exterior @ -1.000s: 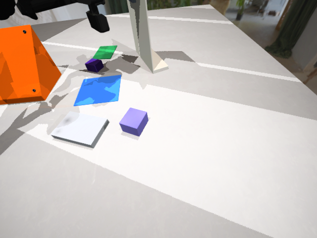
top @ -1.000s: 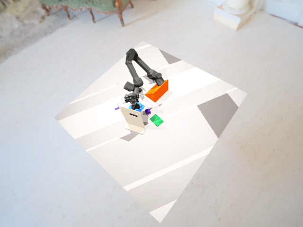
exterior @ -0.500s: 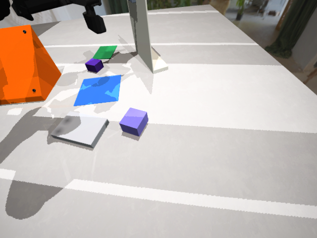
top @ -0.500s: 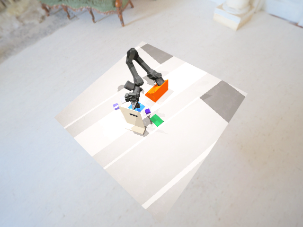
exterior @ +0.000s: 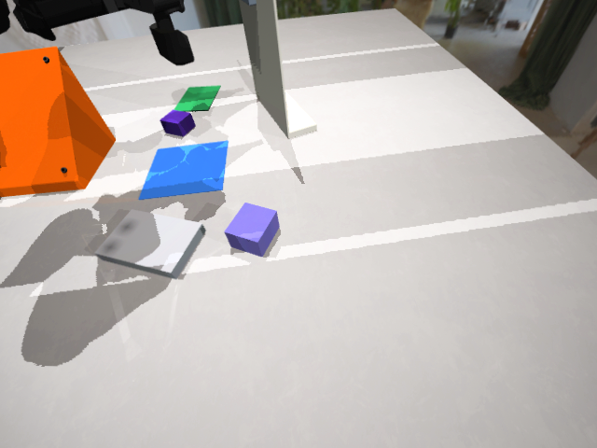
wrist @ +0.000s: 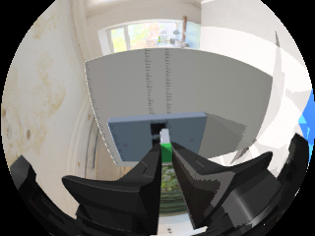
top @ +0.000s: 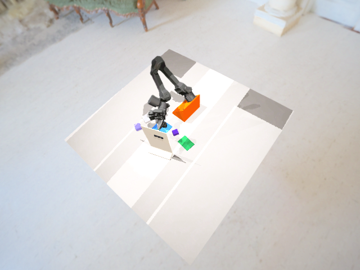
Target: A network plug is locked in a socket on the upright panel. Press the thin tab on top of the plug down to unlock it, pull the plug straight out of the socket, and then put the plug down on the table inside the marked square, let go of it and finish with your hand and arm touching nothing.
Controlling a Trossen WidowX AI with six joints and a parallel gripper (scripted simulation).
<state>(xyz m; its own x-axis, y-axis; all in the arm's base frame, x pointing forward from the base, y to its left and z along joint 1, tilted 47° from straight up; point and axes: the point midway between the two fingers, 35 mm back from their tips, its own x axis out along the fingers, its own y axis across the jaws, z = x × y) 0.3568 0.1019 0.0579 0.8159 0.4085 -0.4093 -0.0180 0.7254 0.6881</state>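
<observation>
The upright panel [top: 157,145] [exterior: 270,72] [wrist: 118,88] stands on the table, with a blue-grey socket block [wrist: 130,135] on its near face. My gripper [top: 159,127] [wrist: 164,147] is shut on the plug [wrist: 166,153], close in front of the block. The plug's green part is between the fingertips and its pale front end points at the dark socket opening [wrist: 157,129]. I cannot tell whether the front end is fully clear of the opening. A blue square [top: 165,127] [exterior: 192,168] and a green square [top: 185,143] [exterior: 198,97] lie flat on the table.
An orange wedge-shaped block [top: 190,108] [exterior: 34,120] stands near the arm's base. A dark purple block [top: 175,132] [exterior: 177,123] lies between the squares. A light purple block [top: 138,126] [exterior: 252,229] and a grey-white slab [top: 146,118] [exterior: 159,245] lie on the blue square's other side.
</observation>
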